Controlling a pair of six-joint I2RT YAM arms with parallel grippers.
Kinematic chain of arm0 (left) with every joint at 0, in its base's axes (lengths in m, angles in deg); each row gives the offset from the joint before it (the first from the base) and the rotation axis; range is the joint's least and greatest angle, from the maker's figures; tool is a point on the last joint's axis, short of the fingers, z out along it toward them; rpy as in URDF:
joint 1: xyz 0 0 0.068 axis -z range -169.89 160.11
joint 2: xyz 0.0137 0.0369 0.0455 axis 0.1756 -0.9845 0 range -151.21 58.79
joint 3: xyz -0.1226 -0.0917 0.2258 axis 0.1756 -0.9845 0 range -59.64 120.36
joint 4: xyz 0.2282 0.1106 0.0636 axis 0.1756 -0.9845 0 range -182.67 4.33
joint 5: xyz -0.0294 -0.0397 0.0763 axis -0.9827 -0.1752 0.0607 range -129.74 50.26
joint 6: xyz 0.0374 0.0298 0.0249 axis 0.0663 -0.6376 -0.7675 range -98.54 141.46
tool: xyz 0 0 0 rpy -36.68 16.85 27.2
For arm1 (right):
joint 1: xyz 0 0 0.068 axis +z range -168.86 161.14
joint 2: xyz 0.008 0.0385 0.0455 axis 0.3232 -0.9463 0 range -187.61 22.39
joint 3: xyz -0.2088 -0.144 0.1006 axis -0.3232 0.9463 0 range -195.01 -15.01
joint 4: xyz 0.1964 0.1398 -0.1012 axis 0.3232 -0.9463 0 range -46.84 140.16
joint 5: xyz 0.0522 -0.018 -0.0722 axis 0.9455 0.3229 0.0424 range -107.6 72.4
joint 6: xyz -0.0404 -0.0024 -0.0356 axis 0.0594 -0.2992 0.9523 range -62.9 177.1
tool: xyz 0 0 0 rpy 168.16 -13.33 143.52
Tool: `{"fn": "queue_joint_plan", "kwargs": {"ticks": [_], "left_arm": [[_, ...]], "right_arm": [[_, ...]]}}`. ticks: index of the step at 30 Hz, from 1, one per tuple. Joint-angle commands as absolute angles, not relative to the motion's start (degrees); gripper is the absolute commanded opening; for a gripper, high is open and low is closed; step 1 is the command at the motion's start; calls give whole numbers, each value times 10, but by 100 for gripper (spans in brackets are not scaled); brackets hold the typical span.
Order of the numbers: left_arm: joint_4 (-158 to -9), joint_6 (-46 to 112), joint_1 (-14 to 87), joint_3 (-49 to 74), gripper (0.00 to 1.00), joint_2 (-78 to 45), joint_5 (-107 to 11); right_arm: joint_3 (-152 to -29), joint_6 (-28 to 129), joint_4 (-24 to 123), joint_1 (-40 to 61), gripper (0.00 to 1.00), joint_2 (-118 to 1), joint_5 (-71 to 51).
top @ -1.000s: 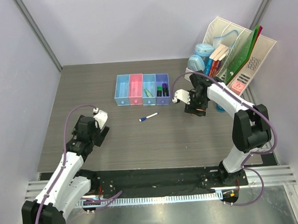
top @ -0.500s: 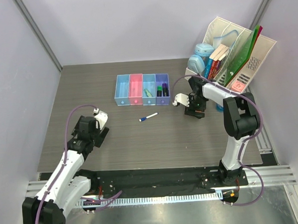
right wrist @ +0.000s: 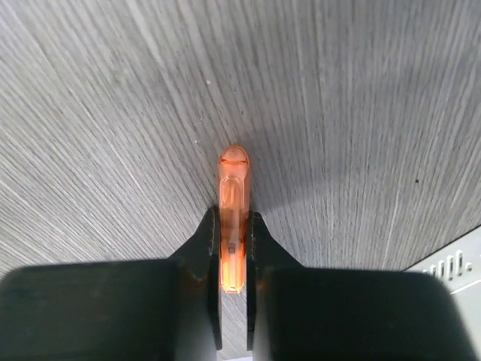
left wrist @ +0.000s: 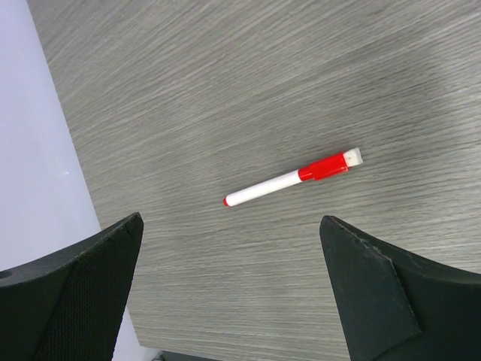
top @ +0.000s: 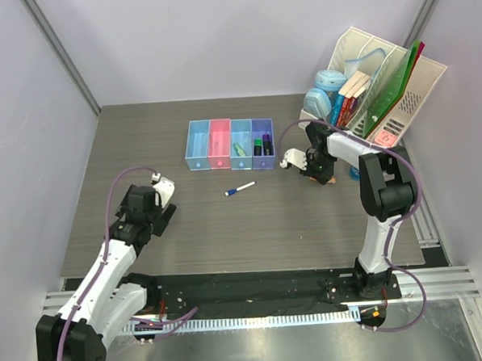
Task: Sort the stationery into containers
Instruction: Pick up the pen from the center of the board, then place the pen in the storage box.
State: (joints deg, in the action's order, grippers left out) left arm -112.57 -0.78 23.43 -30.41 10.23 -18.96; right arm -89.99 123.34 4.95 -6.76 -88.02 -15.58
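Observation:
My right gripper [right wrist: 233, 226] is shut on an orange highlighter [right wrist: 233, 188], whose tip points away over the table. From above, this gripper [top: 324, 176] sits low, right of the containers [top: 198, 162], a row of four joined trays. The third tray holds a green highlighter [top: 239, 149]; the purple tray [top: 262, 128] holds two dark highlighters [top: 263, 145]. A white marker with a blue cap [top: 240, 189] lies on the table in front of the trays. My left gripper [left wrist: 230, 222] stands open above a white marker with a red cap [left wrist: 293, 179]. From above, the left gripper [top: 163, 204] is at the table's left.
A large white slanted file rack [top: 423, 84] with books and folders stands at the back right, with rounded blue objects [top: 325, 91] beside it. A small blue item [top: 355, 173] shows just behind the right arm. Grey walls close in the table on three sides.
The right gripper has shut on the orange highlighter and its wrist has shifted slightly towards the rack. The left arm has not moved.

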Motion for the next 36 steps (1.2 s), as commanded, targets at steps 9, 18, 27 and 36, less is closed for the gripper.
{"fn": "queue_joint_plan", "kwargs": {"ticks": [9, 18, 27, 36], "left_arm": [[-1135, -17, 229, -279, 100, 134, -189], [-1134, -73, 229, -281, 100, 143, -207], [-1187, -161, 229, -273, 100, 148, -262], [-1213, -184, 228, -274, 100, 139, -254]], "right_arm": [[-958, 985, 32, -49, 1, -807, -20], [-1085, 560, 219, -29, 1, -776, 120], [-1147, 363, 437, 5, 1, -888, 158], [-1202, 368, 453, 61, 1, -991, 121]]}}
